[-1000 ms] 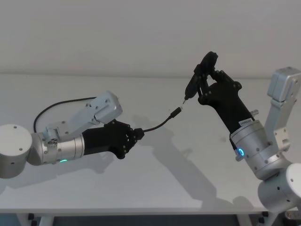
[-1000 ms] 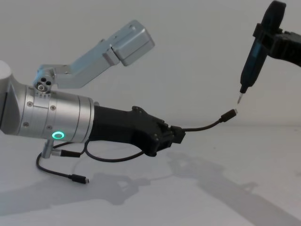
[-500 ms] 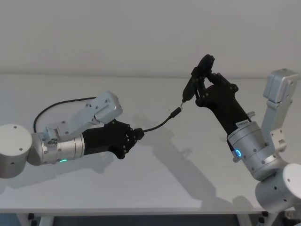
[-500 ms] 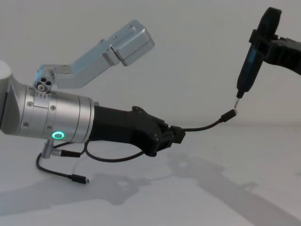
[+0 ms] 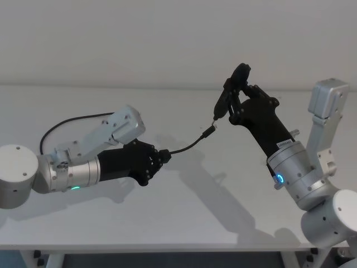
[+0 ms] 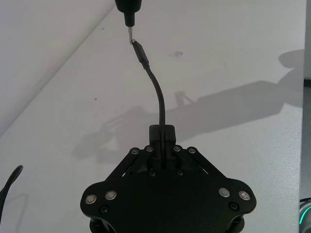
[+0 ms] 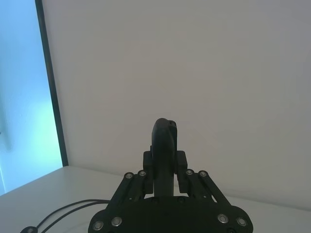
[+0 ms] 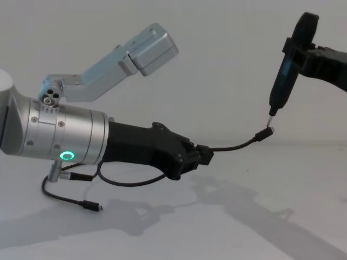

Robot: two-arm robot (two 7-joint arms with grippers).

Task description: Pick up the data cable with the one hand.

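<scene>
No legible txt; right arm's white label unreadable.

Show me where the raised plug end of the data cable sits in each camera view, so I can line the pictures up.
Head view: raised plug at centre, right of the left gripper.
Chest view: plug right of centre, above the table.
Left wrist view: plug near the top.
Right wrist view: not in it.
Shared landmark: the dark tool's tip right at the plug.

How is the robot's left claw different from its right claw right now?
The left gripper is shut on the thin data cable; the right gripper is shut on a thick dark pen-shaped tool. The left gripper lies low, reaching sideways over the white table; the right gripper is held up higher, with the tool's tip pointing down at the cable's plug. Both are black, on silver wrists.
</scene>
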